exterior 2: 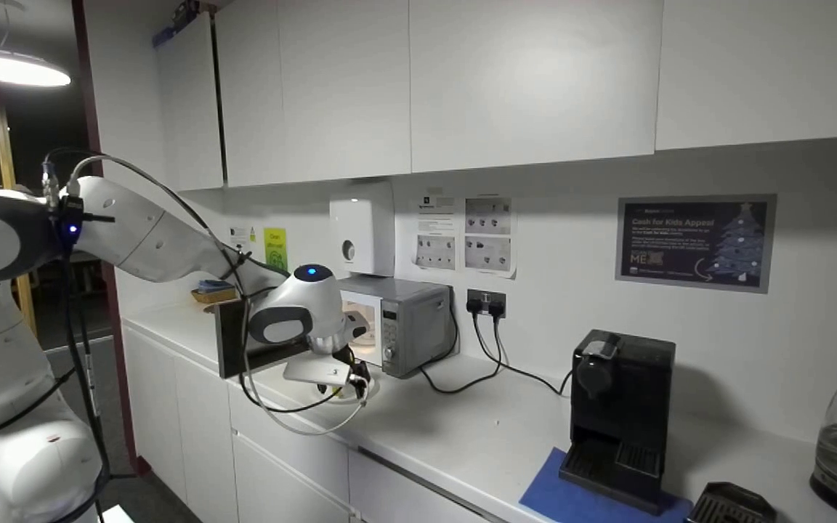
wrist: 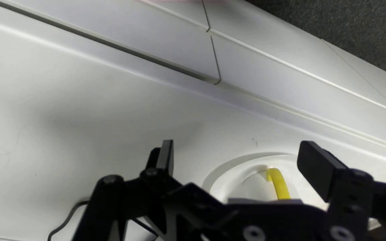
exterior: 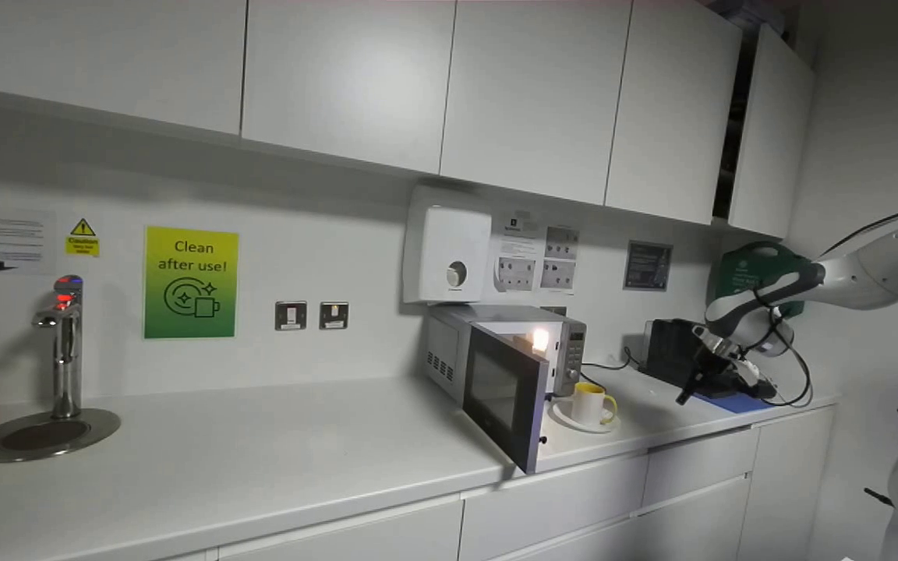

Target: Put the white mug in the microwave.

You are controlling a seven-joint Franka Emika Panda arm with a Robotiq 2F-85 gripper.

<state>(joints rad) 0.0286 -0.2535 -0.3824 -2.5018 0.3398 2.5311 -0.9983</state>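
While the microwave is gaping at the back edge of the counter in an exterior view, the white mug is sitting on a plate nearer the front edge. Further right, the gripper is hanging empty, jaws spread. I'm guessing the grab's pending, so it's needing to line up and lower.

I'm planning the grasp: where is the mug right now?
In an exterior view, right of centre, the mug sits on a plate, just right of the open door of the microwave.
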